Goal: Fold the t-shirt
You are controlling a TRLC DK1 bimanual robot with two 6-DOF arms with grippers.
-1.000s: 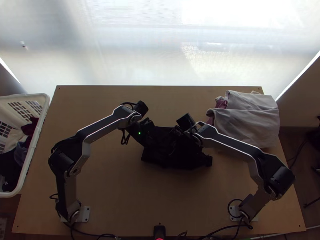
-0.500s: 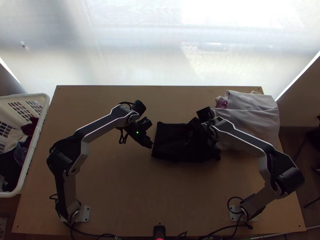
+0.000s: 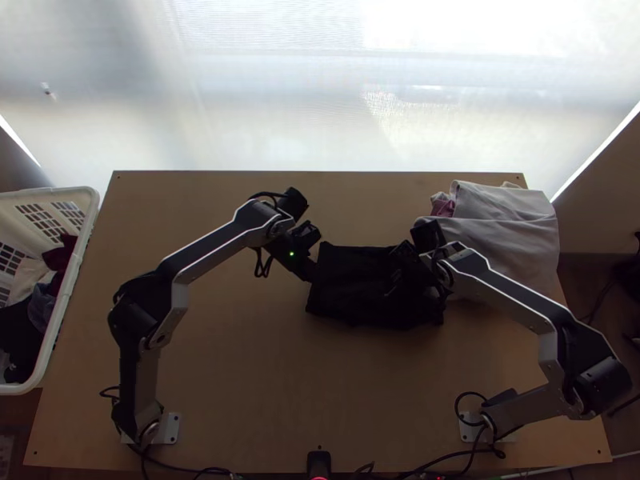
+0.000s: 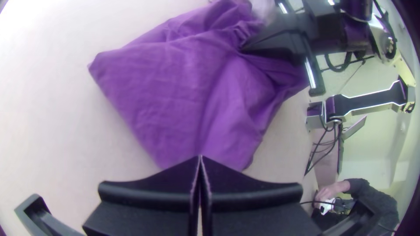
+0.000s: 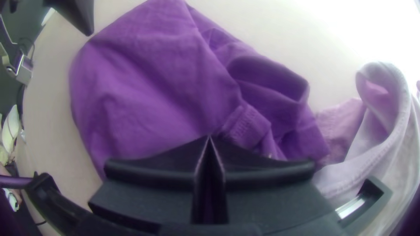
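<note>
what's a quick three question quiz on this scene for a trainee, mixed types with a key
1. Multiple choice: in the top view, the basket stands on which side of the table?
a) left
b) right
c) far
2. True or false: the fingertips of the left gripper meet.
3. Fill the blank: in the top view, the pale cloth lies on the ____ side of the t-shirt.

Key: 1 a; 2 true; 3 right

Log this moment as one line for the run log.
t-shirt: mid-table, rumpled | right gripper: jaws shut on it | left gripper: jaws shut, at its edge | pale cloth: table's far right
</note>
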